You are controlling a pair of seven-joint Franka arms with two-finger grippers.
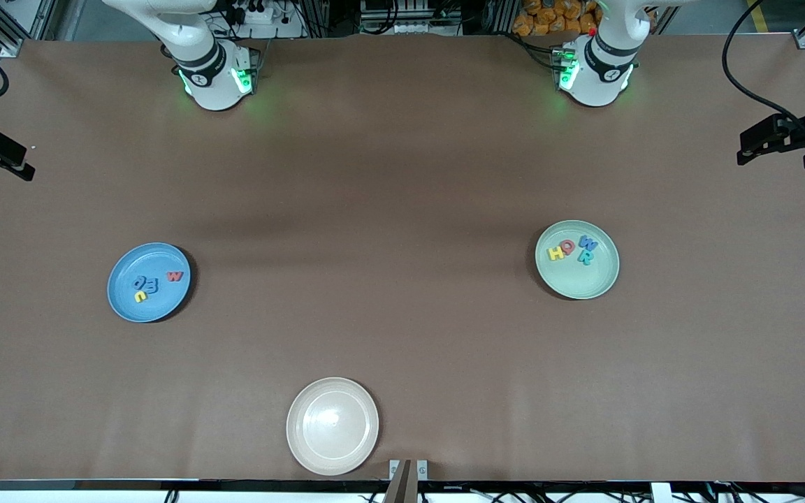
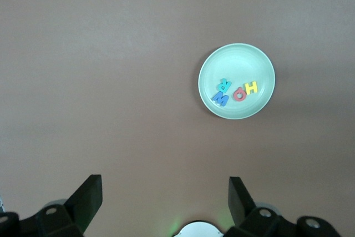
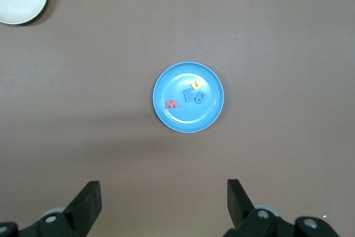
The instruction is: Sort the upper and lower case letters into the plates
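Blue round plate (image 1: 123,293) holds four flat letters (image 1: 154,284); mint plate (image 1: 602,276) four; both jaws apart, arms waiting.

Cream-white plate (image 1: 332,426) on brown table (image 1: 402,175), nearest the front camera.

Blue plate (image 1: 123,297) toward right arm's end holds four letters (image 1: 153,283); mint green plate (image 1: 598,279) toward left arm's end holds four more (image 1: 571,250). Cream-white plate (image 1: 332,426) nearest camera.
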